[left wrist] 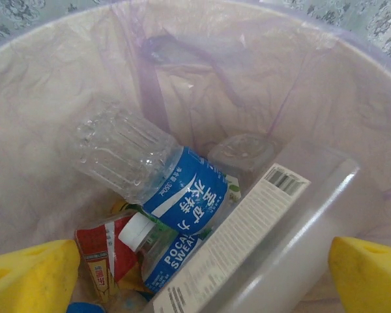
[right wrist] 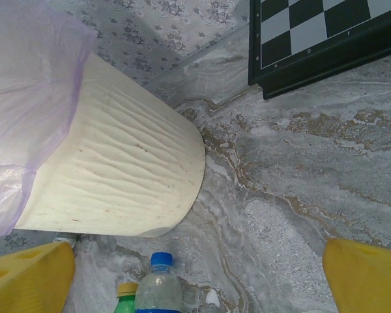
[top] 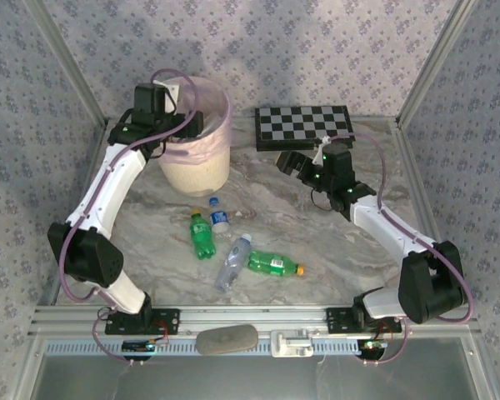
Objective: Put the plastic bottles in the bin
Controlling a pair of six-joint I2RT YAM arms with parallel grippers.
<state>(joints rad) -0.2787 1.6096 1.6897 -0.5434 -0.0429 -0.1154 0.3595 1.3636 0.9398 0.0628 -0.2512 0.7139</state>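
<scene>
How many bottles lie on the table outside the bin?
4: a green bottle and a blue-capped bottle near the bin; a clear bottle and a second green bottle farther from it. More may hide behind it.

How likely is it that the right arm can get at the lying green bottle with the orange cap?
Probably yes. The right pincer is open and empty, and only bare table lies between it and the green bottle. A clear bottle lies close by its base end.
</scene>
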